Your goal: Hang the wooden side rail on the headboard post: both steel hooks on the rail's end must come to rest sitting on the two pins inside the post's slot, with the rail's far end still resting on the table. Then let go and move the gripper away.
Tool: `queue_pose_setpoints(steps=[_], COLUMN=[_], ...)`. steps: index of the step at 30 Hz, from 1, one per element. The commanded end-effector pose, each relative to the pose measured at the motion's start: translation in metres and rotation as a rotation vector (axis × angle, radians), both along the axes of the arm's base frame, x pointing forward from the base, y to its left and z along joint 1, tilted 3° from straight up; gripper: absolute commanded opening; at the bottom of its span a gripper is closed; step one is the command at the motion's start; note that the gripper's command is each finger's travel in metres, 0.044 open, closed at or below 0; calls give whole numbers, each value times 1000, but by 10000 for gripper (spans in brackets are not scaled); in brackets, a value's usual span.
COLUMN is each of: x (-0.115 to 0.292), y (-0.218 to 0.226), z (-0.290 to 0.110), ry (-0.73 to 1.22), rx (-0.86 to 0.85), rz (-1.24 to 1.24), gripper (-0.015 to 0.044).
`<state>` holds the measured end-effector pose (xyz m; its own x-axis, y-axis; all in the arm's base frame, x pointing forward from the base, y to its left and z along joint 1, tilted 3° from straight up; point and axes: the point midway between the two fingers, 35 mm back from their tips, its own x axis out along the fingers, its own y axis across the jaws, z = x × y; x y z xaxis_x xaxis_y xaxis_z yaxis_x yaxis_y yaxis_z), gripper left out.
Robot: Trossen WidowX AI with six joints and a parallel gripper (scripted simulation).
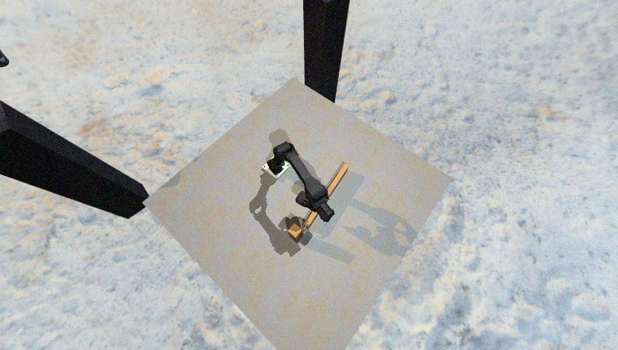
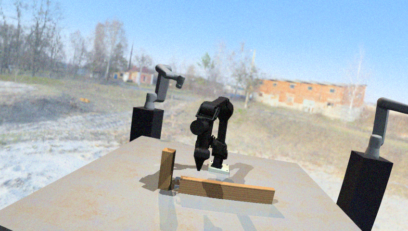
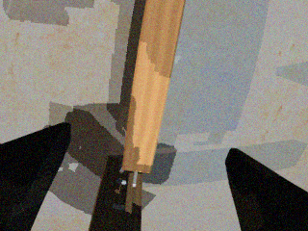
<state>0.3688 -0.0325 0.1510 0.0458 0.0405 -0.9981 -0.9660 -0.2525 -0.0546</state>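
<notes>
The wooden side rail [image 1: 334,184] [image 2: 226,191] [image 3: 157,58] lies along the table [image 1: 260,281] [image 2: 85,200], its far end resting on it. Its steel hooks [image 2: 175,187] [image 3: 131,183] reach into the slot of the upright wooden headboard post [image 1: 295,231] [image 2: 166,168]. I cannot tell whether the hooks sit on the pins. My gripper [image 1: 326,213] [image 2: 199,167] [image 3: 152,145] is open and empty. It points down and hangs above the rail's hooked end, clear of rail and post.
The arm's white base plate [image 1: 277,170] [image 2: 219,168] sits behind the rail. Black pillars carrying grey robot arms stand at the table's edges [image 1: 323,43] [image 1: 65,168] [image 2: 146,122] [image 2: 363,186].
</notes>
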Motion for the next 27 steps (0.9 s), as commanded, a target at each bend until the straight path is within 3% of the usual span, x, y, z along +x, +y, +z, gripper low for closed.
queue_pose_setpoints(steps=[1, 27], x=[-1, 2], y=[2, 4], z=[-25, -64], ry=[10, 9], rx=[8, 8], rz=[10, 10], gripper=[440, 440])
